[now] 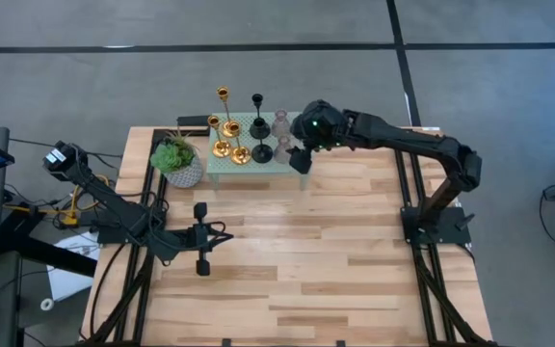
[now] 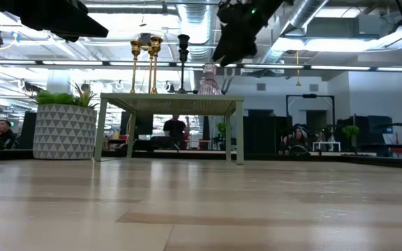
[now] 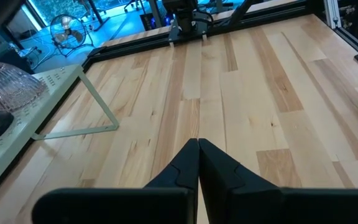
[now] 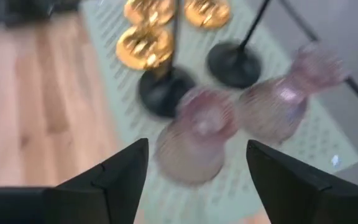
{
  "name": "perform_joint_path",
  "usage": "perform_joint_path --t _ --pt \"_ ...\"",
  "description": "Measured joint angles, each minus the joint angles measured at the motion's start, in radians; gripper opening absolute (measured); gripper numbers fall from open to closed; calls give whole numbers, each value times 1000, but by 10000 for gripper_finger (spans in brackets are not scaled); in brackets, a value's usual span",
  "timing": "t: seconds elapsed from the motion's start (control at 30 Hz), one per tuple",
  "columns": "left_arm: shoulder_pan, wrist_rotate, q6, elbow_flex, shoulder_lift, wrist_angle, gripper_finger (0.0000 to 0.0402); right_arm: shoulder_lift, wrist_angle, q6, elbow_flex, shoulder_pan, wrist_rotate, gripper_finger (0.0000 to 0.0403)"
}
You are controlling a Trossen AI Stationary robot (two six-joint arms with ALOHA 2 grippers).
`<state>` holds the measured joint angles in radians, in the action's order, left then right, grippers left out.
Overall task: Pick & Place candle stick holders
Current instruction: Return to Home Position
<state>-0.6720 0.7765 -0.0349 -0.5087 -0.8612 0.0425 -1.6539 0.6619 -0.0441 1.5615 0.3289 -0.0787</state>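
High view: all 7 holders on the shelf, my right pincer empty above them

The 7 candle stick holders (image 1: pixel 241 154) stand together on the pale green shelf (image 1: pixel 258 170) at the far side of the table. The 3 gold holders (image 1: pixel 230 128) are toward the potted plant (image 1: pixel 176 159), the 2 black holders (image 1: pixel 262 151) are in the middle, and the 2 pink holders (image 4: pixel 191 149) are on the end nearest my right arm. My right pincer (image 1: pixel 301 158) hovers above that end, fingers spread wide with nothing between them. In the right wrist view, 1 pink holder sits directly below the gap. My left pincer (image 3: pixel 198 142) waits over bare wood, well apart from the shelf, its fingers pressed together.

Judging by that, the placing looks done and what remains is going home. To do it well I should rise straight up first, keeping the fingers spread so neither tip brushes the pink glass, and only then draw back toward my base. The black holders' tall stems stand near, so I should avoid any sideways sweep across the shelf. A nudge here could topple several at once.
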Motion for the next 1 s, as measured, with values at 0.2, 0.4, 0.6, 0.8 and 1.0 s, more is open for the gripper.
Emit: perform_joint_path --t 0.2,0.4,0.6,0.8,1.0 --pt "0 0 0 0 0 -1 10 0 139 7 61 -75 0 225" --pt "0 0 1 0 0 -1 10 0 138 8 62 -174 1 124" --pt "0 0 4 0 0 -2 10 0 102 7 62 -273 0 11" --pt "0 0 4 0 0 0 10 2 52 4 62 -354 0 7" --pt "0 0 4 0 0 2 10 2 52 -38 62 -404 0 2"
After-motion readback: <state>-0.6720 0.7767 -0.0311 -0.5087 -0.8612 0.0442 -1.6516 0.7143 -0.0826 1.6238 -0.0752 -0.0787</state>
